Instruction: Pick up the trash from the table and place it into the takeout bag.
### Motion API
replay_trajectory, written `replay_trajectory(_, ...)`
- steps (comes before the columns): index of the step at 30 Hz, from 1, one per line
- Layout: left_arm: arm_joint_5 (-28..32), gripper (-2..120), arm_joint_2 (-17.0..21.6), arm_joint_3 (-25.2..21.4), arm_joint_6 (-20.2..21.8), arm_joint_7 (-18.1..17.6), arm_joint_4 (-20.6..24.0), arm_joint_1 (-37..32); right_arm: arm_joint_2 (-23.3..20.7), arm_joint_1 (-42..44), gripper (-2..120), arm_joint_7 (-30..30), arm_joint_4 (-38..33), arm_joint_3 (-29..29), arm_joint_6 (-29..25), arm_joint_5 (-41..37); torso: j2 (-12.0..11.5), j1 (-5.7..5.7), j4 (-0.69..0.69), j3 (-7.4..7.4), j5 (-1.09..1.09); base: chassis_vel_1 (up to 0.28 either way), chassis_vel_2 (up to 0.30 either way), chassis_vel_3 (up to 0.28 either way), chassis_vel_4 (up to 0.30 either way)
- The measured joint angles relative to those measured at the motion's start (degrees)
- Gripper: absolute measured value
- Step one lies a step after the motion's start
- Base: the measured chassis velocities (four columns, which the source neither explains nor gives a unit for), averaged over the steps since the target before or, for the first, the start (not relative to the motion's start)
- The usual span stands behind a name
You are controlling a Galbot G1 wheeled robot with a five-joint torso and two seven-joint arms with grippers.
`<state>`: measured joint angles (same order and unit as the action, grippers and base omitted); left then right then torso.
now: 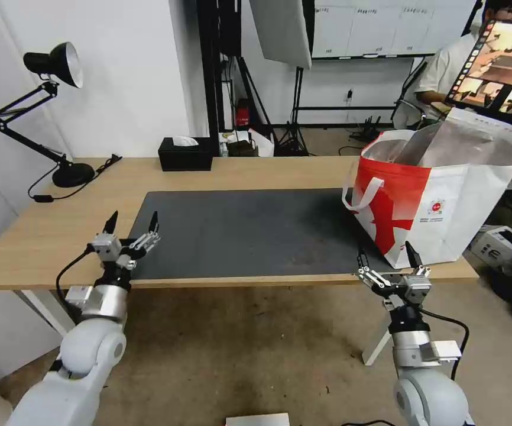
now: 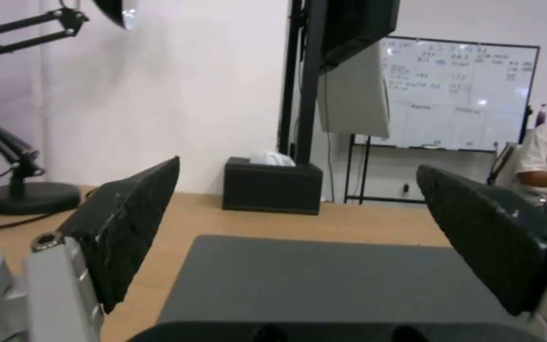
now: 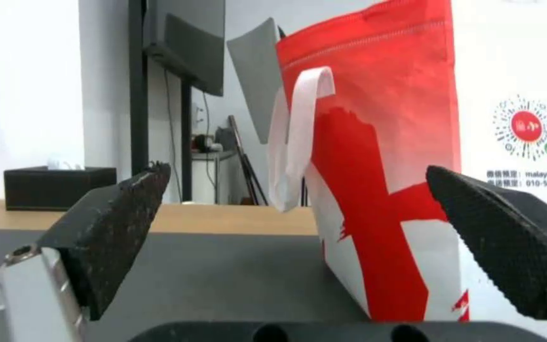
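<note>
Head view, takeout bag (image 1: 439,195) beyond right tool (image 1: 388,255)

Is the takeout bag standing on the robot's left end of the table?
No, in the head view the takeout bag stands upright at the right end of the table, just beyond the right gripper.

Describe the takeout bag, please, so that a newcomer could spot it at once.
Start at the long wooden table and follow its dark mat towards the robot's right. The bag stands upright at that end, mouth open. It is the one tall thing there: white with a red front panel, white strap handles and silver lining.
</note>
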<state>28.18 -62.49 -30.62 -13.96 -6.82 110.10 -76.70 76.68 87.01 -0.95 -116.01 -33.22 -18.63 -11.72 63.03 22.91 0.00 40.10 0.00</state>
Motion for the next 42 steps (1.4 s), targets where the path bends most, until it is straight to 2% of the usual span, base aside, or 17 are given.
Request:
replay_trajectory(9,-1.39,100,-1.89,-2.58,-0.24,-0.01,2.67,-3.56,-0.11,-0.05,100,0.07,-0.26,-0.14,-0.26,0.88,0.00,0.01,0.00,0.00,0.00,0.000,0.000,0.000,0.000)
replay_trajectory(20,-2.15,100,-3.81,-2.79,-1.25,0.14,3.21,-5.41,-0.31,0.12,100,0.08,-0.53,-0.27,-0.65,1.14,-0.01,0.01,0.00,0.00,0.00,0.000,0.000,0.000,0.000)
replay_trajectory(42,-2.34,100,-3.90,-2.58,-1.28,0.22,3.19,-5.40,-0.35,0.20,100,-0.07,-0.66,-0.25,-0.65,1.19,-0.01,0.01,0.00,0.01,0.00,0.000,0.000,0.000,0.000)
